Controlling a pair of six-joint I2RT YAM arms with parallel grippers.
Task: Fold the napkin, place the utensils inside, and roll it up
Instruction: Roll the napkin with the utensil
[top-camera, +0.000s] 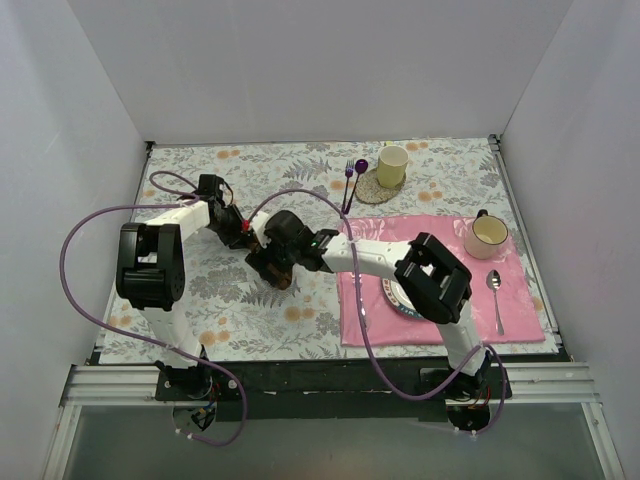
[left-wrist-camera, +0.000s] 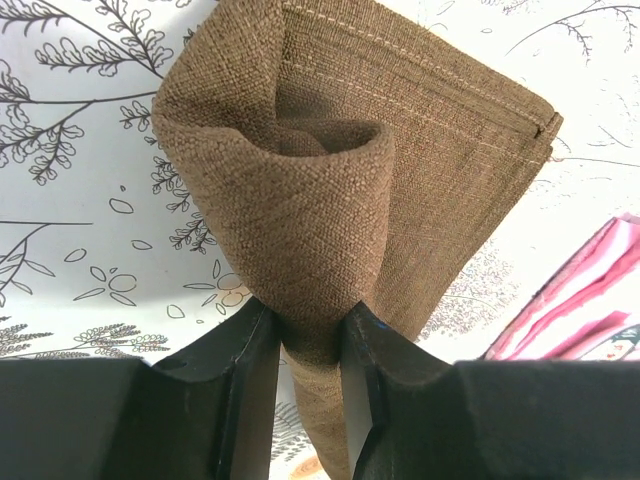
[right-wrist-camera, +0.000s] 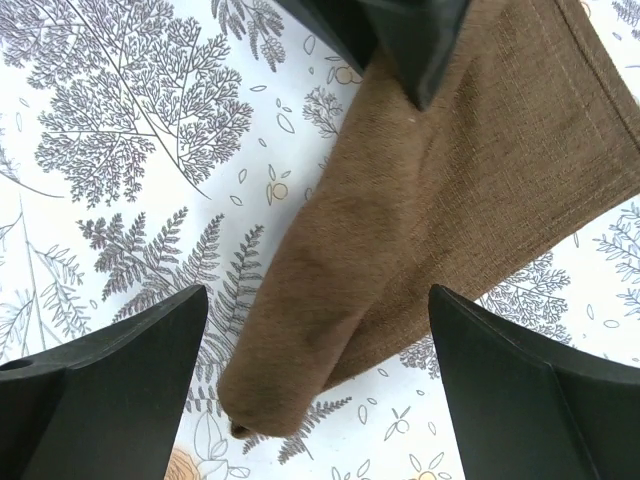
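The napkin (left-wrist-camera: 330, 200), rolled over along one edge only, lies on the surface (top-camera: 230, 300) left of the pink mat (top-camera: 520, 290). The left fingers (left-wrist-camera: 250, 380) pinch its rolled edge partway along. The right fingers (right-wrist-camera: 130, 380) stand wide apart over it, holding nothing.

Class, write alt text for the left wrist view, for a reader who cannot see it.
The left gripper pinches the rolled edge of a brown napkin between its black fingers. The napkin lies on a white leaf-printed tablecloth, with a pink placemat at the right edge.
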